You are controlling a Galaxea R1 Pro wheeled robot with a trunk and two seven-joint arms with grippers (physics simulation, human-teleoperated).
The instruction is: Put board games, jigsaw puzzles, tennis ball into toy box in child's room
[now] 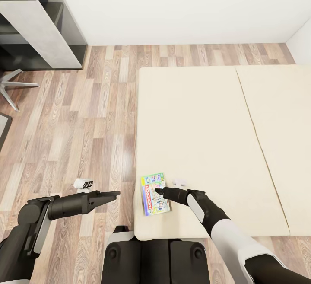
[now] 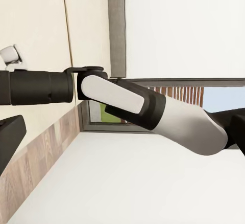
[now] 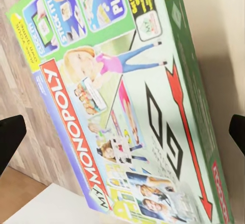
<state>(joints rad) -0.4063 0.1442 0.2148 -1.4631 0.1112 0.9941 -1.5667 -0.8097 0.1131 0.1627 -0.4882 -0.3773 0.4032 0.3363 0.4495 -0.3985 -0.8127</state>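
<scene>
Currently reaching for the board game [image 1: 155, 193] at the bed's [image 1: 207, 128] near corner; right gripper [image 1: 158, 191] fingers spread above it, nothing held. Next: lower, straddle box, close. Left gripper [image 1: 113, 195]: open, empty.

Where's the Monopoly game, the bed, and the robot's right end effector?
Monopoly game [image 1: 154, 193], head view, middle of its lid.
Bed [image 1: 194, 124], head view, bare mattress top.
Right end effector [image 1: 160, 190], head view, at its fingertips over the game.

Bare bed [image 1: 203, 115] beyond board game [image 1: 154, 193]
</scene>
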